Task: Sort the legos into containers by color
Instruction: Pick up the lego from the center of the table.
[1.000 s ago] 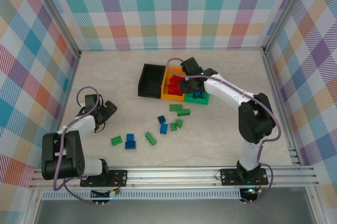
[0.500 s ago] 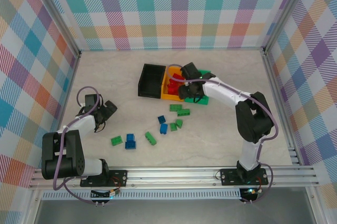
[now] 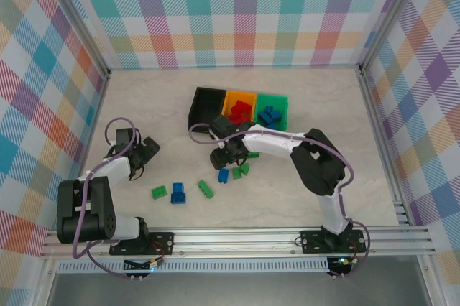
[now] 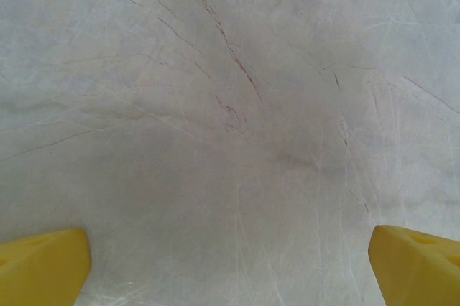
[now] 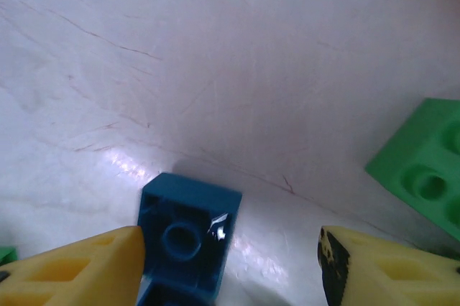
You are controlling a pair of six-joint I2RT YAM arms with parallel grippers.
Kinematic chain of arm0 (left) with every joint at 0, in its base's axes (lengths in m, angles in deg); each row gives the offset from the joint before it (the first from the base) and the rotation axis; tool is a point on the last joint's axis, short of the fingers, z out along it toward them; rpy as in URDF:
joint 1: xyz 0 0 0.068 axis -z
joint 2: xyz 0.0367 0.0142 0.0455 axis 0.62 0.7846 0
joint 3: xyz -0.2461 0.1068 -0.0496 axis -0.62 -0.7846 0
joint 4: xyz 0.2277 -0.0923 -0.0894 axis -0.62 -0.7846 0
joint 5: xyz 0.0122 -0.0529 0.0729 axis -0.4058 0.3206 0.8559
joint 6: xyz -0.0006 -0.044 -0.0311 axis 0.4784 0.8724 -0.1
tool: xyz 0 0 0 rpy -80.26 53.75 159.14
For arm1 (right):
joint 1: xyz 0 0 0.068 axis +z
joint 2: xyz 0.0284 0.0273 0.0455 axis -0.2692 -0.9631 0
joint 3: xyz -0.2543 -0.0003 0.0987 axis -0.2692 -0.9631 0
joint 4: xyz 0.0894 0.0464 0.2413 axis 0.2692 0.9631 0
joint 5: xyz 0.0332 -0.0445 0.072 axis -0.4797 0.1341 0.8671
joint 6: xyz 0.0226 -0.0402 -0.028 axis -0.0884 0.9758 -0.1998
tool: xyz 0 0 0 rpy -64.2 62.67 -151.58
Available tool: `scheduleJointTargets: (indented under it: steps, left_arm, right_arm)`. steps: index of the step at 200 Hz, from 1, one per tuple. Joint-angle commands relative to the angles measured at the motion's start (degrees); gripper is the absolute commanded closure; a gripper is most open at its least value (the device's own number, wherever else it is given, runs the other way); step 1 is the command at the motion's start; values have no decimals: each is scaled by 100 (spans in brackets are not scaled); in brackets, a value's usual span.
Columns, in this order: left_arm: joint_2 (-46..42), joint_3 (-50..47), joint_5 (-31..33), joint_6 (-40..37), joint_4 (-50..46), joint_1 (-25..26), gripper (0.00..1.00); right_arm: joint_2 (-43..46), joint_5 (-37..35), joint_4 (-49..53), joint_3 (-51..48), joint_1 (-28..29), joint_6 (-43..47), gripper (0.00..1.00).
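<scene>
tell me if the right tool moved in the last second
Yes. The right tool was over the orange bin and green bin; now it is nearer and leftward, in front of the black bin.

The left arm sits folded close to its base at the near left, forearm angled away from it. The left gripper points toward the middle with its jaws spread wide – in the left wrist view the yellow fingers sit at opposite lower corners. The right arm rises from its base at the near right, bends sharply at the elbow and stretches its forearm leftward. The right gripper is tipped downward, jaws parted – they clamp nothing.
</scene>
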Motion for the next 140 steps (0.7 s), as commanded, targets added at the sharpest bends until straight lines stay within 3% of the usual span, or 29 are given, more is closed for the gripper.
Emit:
scheduleJointTargets:
  steps: [1,18,69,105,140]
  left_arm:
    - [284,-44,-1150,47,581,46,0]
    - [288,-39,-1145,45,578,46,0]
    - [292,-39,-1156,46,579,46,0]
    - [289,-39,-1160,45,573,47,0]
    - [295,-40,-1166,47,574,53,0]
  right_arm:
    - [-202,246,153,256,156,-160,35]
    - [-309,196,163,324,209,-199,38]
    - [-271,98,125,283,210,-230,67]
    - [115,-147,89,205,136,-174,72]
    - [854,-340,3,-44,-334,-154,72]
